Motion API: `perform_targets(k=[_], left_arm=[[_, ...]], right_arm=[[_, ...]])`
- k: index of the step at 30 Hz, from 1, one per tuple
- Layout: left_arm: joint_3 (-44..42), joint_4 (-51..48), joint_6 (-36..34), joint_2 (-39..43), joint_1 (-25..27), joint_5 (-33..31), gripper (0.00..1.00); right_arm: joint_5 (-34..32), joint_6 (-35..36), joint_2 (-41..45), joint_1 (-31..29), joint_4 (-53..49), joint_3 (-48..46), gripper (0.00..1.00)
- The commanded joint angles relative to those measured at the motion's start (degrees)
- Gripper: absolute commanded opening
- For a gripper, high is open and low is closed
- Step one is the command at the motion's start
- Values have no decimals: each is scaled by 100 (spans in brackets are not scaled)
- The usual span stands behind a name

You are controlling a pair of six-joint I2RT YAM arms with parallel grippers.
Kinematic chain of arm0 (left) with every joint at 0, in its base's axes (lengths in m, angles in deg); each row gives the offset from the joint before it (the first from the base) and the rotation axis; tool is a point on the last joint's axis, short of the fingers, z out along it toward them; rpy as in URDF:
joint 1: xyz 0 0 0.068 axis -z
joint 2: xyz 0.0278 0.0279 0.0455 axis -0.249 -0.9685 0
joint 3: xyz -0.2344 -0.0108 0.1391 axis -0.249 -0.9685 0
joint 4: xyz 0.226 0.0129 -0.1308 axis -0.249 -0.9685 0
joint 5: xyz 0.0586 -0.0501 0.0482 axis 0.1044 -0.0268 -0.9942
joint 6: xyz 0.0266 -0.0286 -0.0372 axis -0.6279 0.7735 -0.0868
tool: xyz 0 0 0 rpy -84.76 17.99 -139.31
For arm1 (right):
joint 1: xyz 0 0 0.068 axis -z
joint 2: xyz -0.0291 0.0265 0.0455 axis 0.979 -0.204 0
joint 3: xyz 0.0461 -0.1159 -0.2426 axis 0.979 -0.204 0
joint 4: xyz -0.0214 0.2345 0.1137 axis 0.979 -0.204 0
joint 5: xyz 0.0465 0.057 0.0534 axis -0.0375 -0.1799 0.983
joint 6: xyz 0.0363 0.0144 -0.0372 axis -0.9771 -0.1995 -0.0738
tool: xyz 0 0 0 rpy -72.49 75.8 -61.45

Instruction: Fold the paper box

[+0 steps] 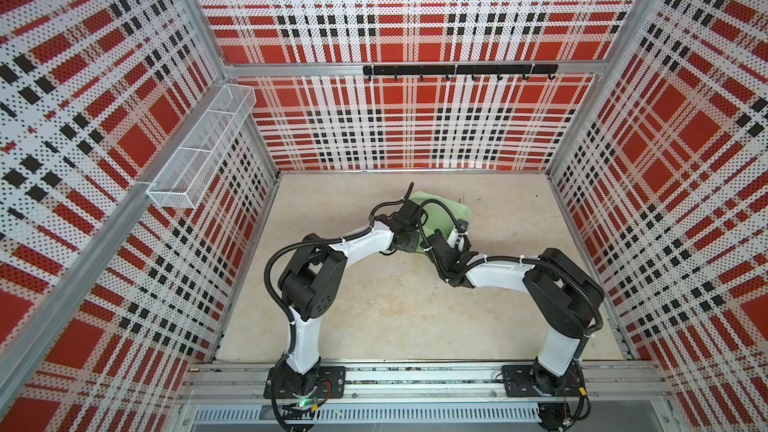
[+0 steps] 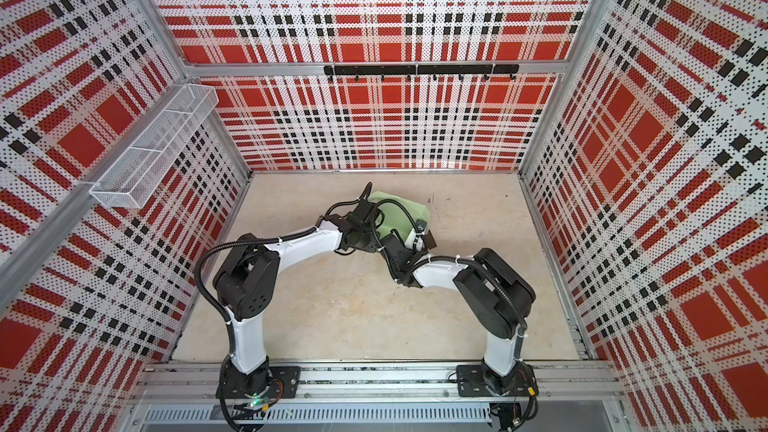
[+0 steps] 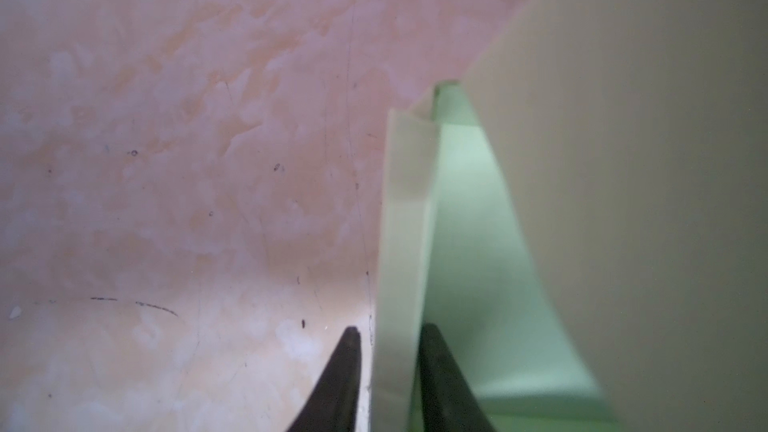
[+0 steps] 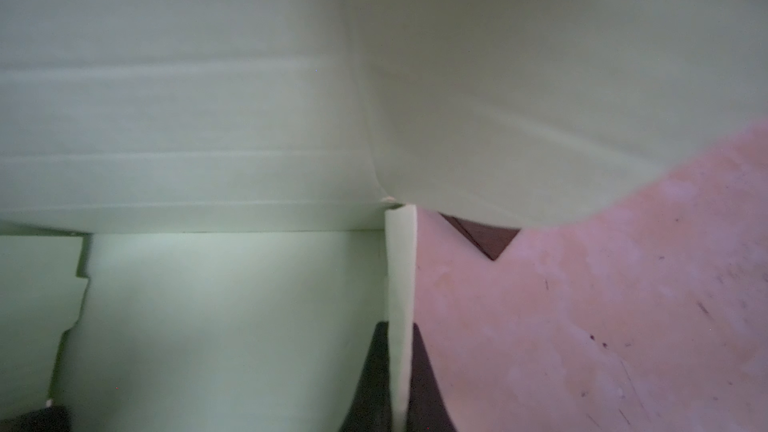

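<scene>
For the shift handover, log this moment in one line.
paper box: on table, walls raised | left gripper: open, straddling one wall | right gripper: shut on another wall

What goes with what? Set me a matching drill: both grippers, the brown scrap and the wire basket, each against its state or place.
1 left gripper
2 right gripper
3 brown scrap
4 wire basket

A hung on the side wall
B shut on a wall of the paper box
C open, astride a box wall
D on the table, partly hidden under a box flap

Pairs: 1-C, 2-B, 3-D, 4-A
</scene>
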Motion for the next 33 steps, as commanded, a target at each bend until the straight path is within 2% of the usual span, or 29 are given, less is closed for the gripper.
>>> perform_targets(k=[1,7,11,18,21,28,33], left_arm=[[62,-71,-177,236,181,84,35],[-180,69,-317,856,106,115,51],[-186,128,-449,1027,99,231,54],[24,45,-519,776,14,55,57],[35,2,-489,811,-66,174,57],[52,3,-715,1203,-91,1510,62],[61,-103,-850,1409,-222,1841,65]], right_arm=[[76,-77,90,-128,575,62,0],[68,-125,153,-115,575,-7,0],[66,-134,149,-109,583,-17,0],[124,-128,109,-114,575,10,0],[138,-120,126,-111,576,-7,0],[153,-91,67,-103,610,-7,0],[178,-77,41,-89,618,6,0]])
